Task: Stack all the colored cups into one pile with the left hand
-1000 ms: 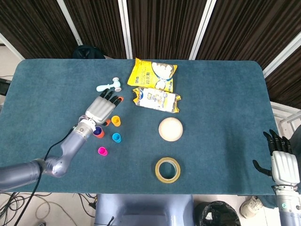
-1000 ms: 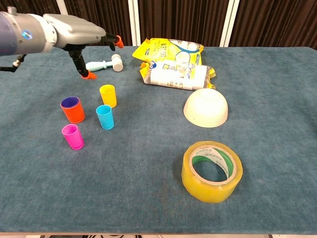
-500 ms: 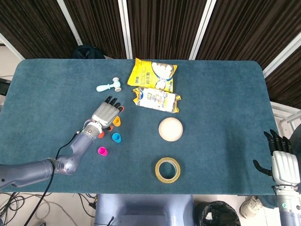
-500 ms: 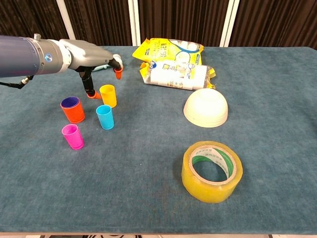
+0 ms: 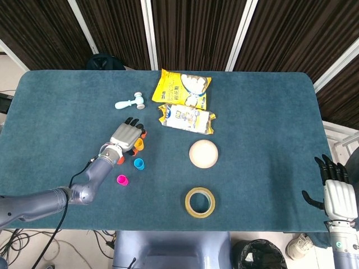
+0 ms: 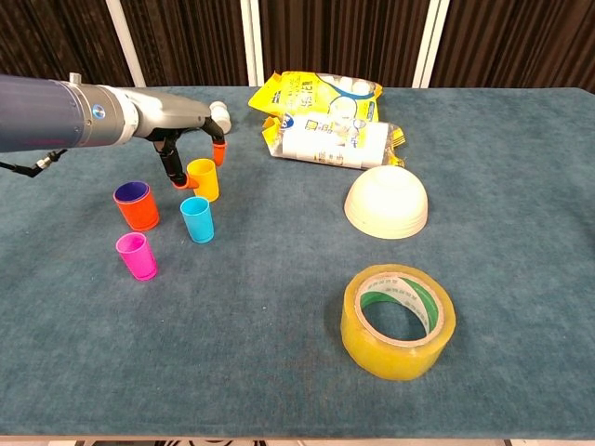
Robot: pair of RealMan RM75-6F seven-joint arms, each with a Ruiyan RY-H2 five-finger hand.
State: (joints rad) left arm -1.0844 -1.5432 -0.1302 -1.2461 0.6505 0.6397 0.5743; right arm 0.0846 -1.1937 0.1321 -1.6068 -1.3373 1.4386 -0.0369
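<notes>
You have five colored cups on the table: one yellow cup (image 6: 204,178), one orange cup (image 6: 138,205) with a purple one inside, one blue cup (image 6: 197,219), one pink cup (image 6: 137,255). You also have two snack bags (image 6: 327,117), one upturned bowl (image 6: 386,202), one tape roll (image 6: 398,320) and one toy hammer (image 5: 130,102).

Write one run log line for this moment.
left hand: open, fingers around yellow cup | right hand: idle | cups: purple in orange, others unstacked
</notes>
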